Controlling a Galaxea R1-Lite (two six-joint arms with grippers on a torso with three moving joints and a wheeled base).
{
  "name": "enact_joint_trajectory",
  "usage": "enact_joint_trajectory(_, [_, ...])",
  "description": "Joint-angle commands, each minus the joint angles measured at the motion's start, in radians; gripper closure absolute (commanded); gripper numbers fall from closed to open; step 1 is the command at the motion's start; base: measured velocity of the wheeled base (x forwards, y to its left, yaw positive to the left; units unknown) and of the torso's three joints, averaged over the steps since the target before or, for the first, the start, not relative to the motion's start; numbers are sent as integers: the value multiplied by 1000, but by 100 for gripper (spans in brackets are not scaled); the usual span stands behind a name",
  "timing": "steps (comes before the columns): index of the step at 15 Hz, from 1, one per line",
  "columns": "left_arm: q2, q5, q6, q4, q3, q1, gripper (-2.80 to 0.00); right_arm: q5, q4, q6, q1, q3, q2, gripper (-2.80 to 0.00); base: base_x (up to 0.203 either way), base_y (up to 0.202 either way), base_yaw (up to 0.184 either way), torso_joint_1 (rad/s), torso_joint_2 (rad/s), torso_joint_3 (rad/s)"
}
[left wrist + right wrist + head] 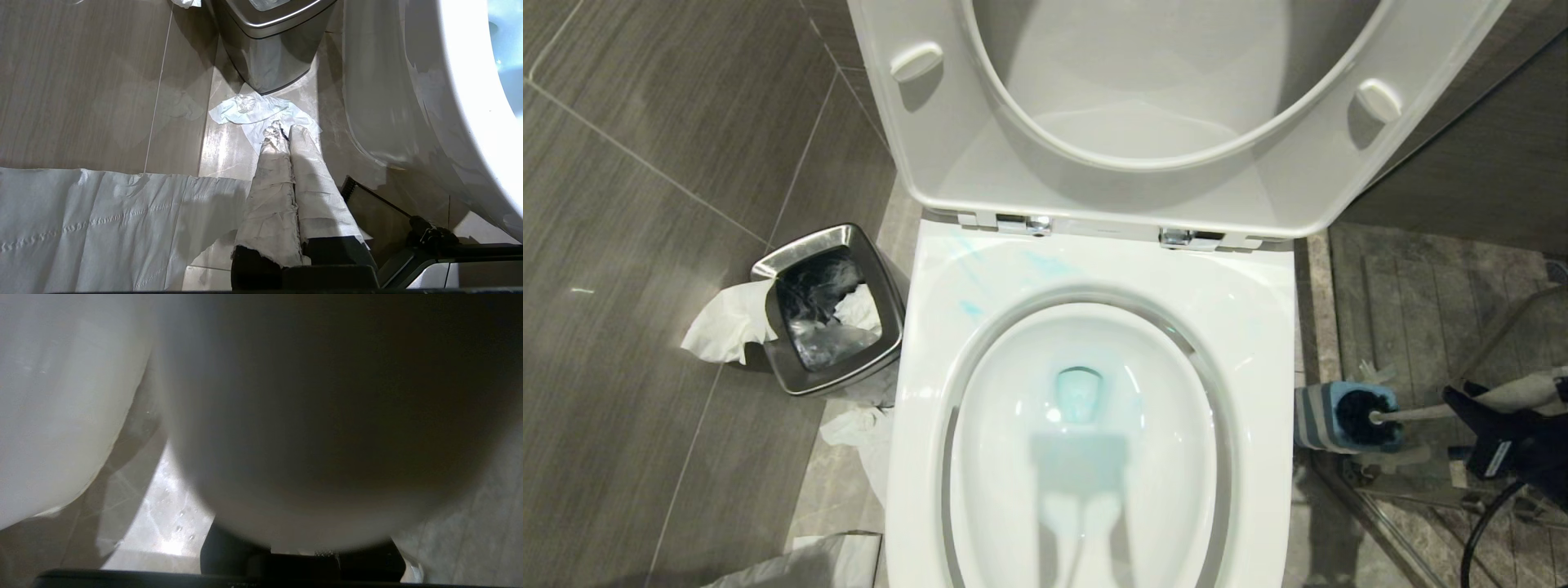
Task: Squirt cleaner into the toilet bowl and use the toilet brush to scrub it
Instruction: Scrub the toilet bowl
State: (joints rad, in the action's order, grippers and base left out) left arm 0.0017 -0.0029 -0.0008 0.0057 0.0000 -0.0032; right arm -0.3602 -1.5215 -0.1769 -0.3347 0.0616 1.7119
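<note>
Toilet bowl (1262, 327): glossy white. Cleaner (1045, 263): turquoise-blue smears on the rim, pale tint in the water. Toilet brush (1364, 417): black bristle head, white-grey handle. Holder (1316, 416): blue top, grey ribbed stripes. Waste bin (805, 255): brushed steel. Floor (645, 204): grey streaked tiles.

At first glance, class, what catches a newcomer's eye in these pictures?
The open white toilet bowl fills the middle, with turquoise cleaner tinting its water and smearing the back rim. On the floor to its left stands a steel waste bin with crumpled tissue beside it. At the right edge, the right pincer holds the toilet brush by its handle.
</note>
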Motion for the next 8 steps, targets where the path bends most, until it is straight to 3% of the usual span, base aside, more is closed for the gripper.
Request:
enact_joint_trajectory(1, [0, 0, -1, 0, 2, 0, 0, -2, -9, 20, -2, -28, -102, 0, 0, 0, 0, 0, 0, 0])
enact_joint_trajectory(6, [0, 0, -1, 0, 2, 0, 0, 0, -8, 114, -17, -12, -279, 0, 0, 0, 0, 0, 0, 0])
enact_joint_trajectory(8, [0, 0, -1, 0, 2, 0, 0, 0, 59, 132, -22, 16, -356, 0, 0, 0, 0, 0, 0, 0])
